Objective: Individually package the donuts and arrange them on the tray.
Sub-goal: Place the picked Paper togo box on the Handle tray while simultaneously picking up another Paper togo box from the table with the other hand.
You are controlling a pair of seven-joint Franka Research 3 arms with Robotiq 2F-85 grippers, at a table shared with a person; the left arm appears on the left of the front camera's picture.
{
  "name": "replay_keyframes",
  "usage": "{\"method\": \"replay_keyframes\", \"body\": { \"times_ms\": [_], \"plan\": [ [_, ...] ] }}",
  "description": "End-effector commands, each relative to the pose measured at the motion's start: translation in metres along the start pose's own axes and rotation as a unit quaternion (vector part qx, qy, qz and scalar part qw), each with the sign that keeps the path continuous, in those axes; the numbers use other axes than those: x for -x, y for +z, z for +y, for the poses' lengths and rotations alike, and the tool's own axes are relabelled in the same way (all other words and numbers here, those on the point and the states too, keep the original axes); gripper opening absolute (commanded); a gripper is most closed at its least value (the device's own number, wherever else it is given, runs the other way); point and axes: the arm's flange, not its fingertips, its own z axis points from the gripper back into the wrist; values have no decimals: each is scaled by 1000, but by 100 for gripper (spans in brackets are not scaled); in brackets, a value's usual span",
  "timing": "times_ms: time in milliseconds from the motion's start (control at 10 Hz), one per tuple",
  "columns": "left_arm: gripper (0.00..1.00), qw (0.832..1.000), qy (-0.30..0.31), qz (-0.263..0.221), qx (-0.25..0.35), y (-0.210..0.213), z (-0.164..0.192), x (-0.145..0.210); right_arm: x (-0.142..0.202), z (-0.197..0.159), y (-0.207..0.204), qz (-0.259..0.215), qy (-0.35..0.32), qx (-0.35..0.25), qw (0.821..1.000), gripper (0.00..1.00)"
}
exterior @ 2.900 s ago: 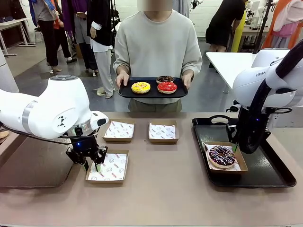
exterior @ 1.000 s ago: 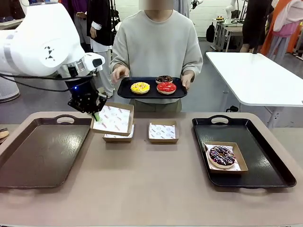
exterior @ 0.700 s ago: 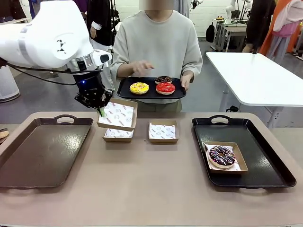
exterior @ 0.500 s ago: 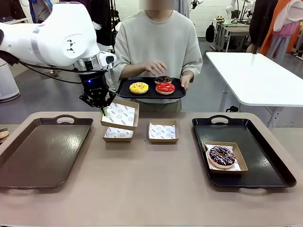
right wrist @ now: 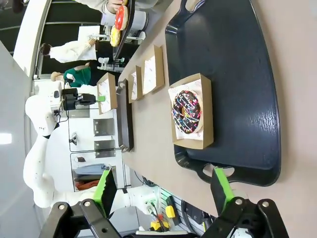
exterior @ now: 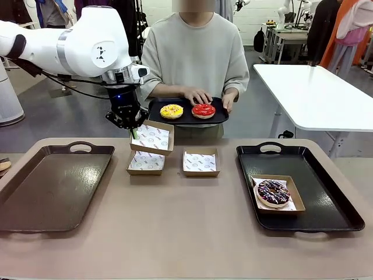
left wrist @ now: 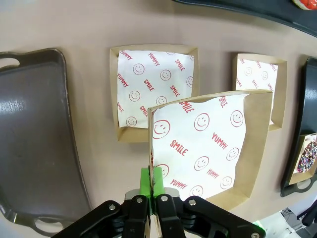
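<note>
One sprinkled donut [exterior: 273, 192] sits boxed on the right tray [exterior: 344, 219]. Far left of it, the left gripper [exterior: 134, 133] pinches an empty box [exterior: 152, 138]. The right gripper [right wrist: 161, 173] hangs open, and the yellow donut [exterior: 171, 111] and red donut [exterior: 204, 109] remain unboxed.

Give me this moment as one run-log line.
left gripper: shut on box, aloft near person's tray | right gripper: open | hand: over that tray | sprinkled donut: boxed on right tray

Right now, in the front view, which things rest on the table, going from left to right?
Dark brown plastic tray → paper-lined brown cardboard box → second paper-lined cardboard box → black plastic tray holding a boxed dark sprinkled donut.
</note>
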Motion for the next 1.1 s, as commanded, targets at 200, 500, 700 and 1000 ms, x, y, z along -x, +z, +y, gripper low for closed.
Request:
{"method": "replay_keyframes", "body": {
  "times_ms": [200,500,700,1000],
  "plan": [
    [0,1000,1,-2,0,1,2,5,3,-1,3,2,-1,-6,1000,100],
    [0,1000,1,-2,0,1,2,5,3,-1,3,2,-1,-6,1000,100],
    [0,1000,1,-2,0,1,2,5,3,-1,3,2,-1,-6,1000,100],
    [0,1000,1,-2,0,1,2,5,3,-1,3,2,-1,-6,1000,100]
  ]
}}
